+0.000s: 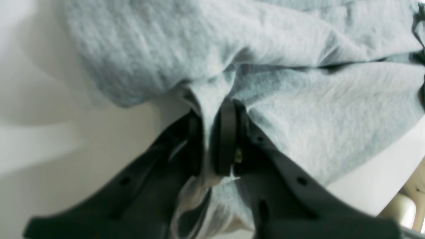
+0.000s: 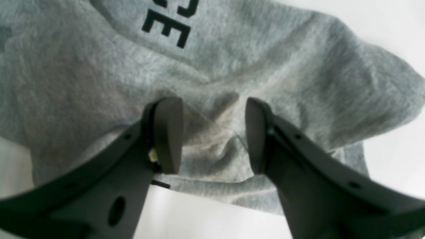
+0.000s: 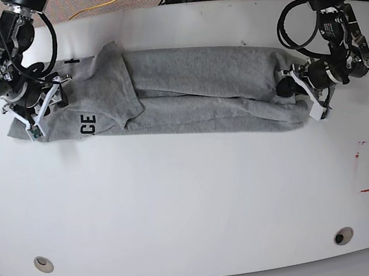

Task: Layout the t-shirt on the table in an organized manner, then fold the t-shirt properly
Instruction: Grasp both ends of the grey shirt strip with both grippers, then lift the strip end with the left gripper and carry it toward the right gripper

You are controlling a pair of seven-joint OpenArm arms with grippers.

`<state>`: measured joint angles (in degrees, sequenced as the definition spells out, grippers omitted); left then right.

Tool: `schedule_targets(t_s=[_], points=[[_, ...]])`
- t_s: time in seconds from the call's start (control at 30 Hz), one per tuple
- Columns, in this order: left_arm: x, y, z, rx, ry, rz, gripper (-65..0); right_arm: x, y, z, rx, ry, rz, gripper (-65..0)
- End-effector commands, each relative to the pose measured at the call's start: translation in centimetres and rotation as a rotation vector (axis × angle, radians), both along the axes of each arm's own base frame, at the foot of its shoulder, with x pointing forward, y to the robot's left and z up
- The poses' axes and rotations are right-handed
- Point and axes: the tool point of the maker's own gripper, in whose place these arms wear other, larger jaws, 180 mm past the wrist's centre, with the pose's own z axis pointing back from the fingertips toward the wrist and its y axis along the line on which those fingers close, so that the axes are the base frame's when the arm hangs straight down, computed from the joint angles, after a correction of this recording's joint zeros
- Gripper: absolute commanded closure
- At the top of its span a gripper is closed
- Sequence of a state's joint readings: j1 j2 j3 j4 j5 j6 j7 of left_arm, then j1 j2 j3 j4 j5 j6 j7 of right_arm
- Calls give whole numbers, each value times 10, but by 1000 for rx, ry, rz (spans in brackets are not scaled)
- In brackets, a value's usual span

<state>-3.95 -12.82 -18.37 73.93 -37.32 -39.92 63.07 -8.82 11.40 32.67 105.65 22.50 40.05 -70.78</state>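
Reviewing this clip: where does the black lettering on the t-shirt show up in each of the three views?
Left wrist: not in it; only plain grey t-shirt cloth, pinched in the left pincer.
Right wrist: top centre, black lettering above the open right pincer.
Base: left end of the t-shirt, lettering just right of the right pincer.
Shared landmark: the white table under the cloth.

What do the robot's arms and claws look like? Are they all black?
Mostly black. Each arm is a chain of chunky black joints with looping black cables, plus some white parts near the wrists. The left gripper and right gripper each have two long, matte black fingers dotted with small round holes, ending in flat, rounded pads. A tiny yellowish bit shows beside a pad on each.
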Motion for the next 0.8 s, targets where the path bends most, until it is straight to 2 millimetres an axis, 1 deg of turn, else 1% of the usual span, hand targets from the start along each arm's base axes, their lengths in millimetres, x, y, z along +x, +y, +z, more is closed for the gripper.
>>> schedule_targets(t_s=[0.0, 0.23, 0.33, 0.4, 0.47, 0.5, 0.53, 0.6, 0.7, 0.77], points=[[11, 1, 11, -4, -46, 7, -49, 7, -4, 10, -9, -40, 2, -292], [12, 1, 11, -7, -47, 7, -54, 7, -4, 10, -9, -40, 2, -292], [12, 1, 11, -7, -46, 8, -75, 7, -4, 10, -9, -40, 2, -292], [12, 1, 11, -7, -46, 9, -119, 7, -4, 10, -9, -40, 2, -292], [12, 2, 11, -10, -46, 13, -193, 7, -4, 10, -9, -40, 2, -292], [12, 3, 11, -10, -47, 14, -217, 7, -3, 10, -8, -40, 2, -292], [12, 5, 12, -10, -49, 21, -254, 7, -3, 10, -8, -40, 2, -292], [13, 10, 13, -12, -54, 42, -296, 7, -3, 10, -8, -40, 2, -292], [14, 15, 14, -19, -59, 67, -336, 7, -2, 10, -5, -40, 2, -292], [14, 12, 14, -32, -61, 76, -342, 8, 1, 9, 4, -42, 1, -292]])
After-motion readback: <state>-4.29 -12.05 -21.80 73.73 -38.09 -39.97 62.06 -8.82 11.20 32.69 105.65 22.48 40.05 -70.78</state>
